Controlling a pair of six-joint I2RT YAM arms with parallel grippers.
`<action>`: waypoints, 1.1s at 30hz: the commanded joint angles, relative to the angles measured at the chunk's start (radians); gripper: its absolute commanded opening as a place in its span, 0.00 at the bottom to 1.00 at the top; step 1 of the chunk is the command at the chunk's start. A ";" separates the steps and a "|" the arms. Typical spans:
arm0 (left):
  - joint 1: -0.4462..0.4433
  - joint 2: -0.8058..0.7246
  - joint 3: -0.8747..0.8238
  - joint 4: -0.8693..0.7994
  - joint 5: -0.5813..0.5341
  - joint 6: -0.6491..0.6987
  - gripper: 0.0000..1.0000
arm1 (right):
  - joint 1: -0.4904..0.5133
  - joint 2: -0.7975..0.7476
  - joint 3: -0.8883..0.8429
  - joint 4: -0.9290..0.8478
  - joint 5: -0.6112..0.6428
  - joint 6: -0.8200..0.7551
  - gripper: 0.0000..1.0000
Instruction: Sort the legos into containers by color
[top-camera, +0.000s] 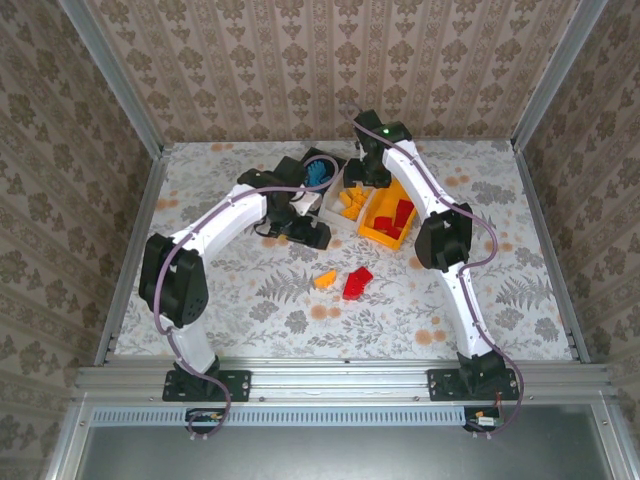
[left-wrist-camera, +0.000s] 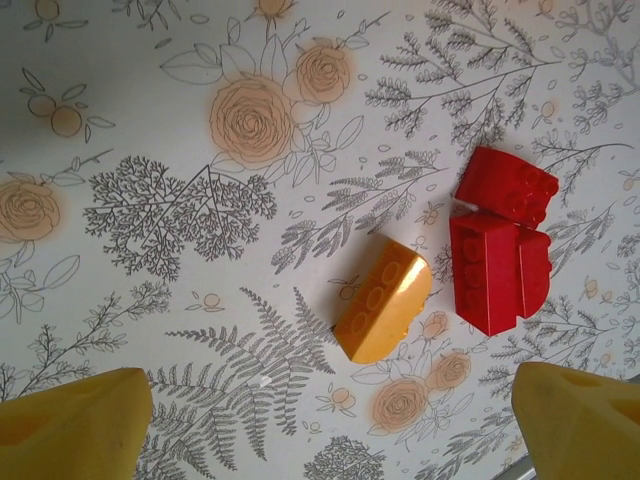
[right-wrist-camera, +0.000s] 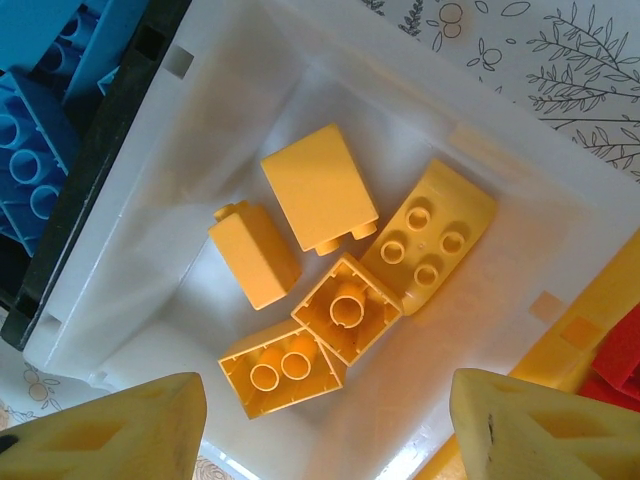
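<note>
Hovering left tool (left-wrist-camera: 328, 420) over bench (left-wrist-camera: 150, 300), fingers spread wide, gripping nothing. Seeing 1 orange brick (left-wrist-camera: 383, 299) lying loose ahead of it, just beside a cluster of red bricks (left-wrist-camera: 497, 270) touching each other. Hanging right tool (right-wrist-camera: 325, 400) above white bin (right-wrist-camera: 480, 150), fingers apart, empty. Counting 5 yellow bricks (right-wrist-camera: 320, 190) lying inside that bin. Noting blue bricks (right-wrist-camera: 30, 130) sitting in black bin (right-wrist-camera: 110, 130) on one side, red pieces (right-wrist-camera: 622, 350) in orange bin (right-wrist-camera: 590, 310) on the other.

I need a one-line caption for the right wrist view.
Open right claw above the white bin holding five orange-yellow bricks, beside the black bin.
</note>
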 joint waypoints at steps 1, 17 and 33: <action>-0.006 0.019 0.035 -0.002 0.011 0.027 0.95 | -0.004 -0.075 0.002 -0.009 -0.037 0.016 0.67; -0.029 0.029 -0.026 0.037 0.010 0.044 1.00 | 0.034 -0.472 -0.530 0.065 -0.078 0.094 0.69; -0.215 0.097 -0.051 -0.030 -0.150 0.227 0.91 | 0.035 -0.890 -1.273 0.337 -0.098 0.266 0.68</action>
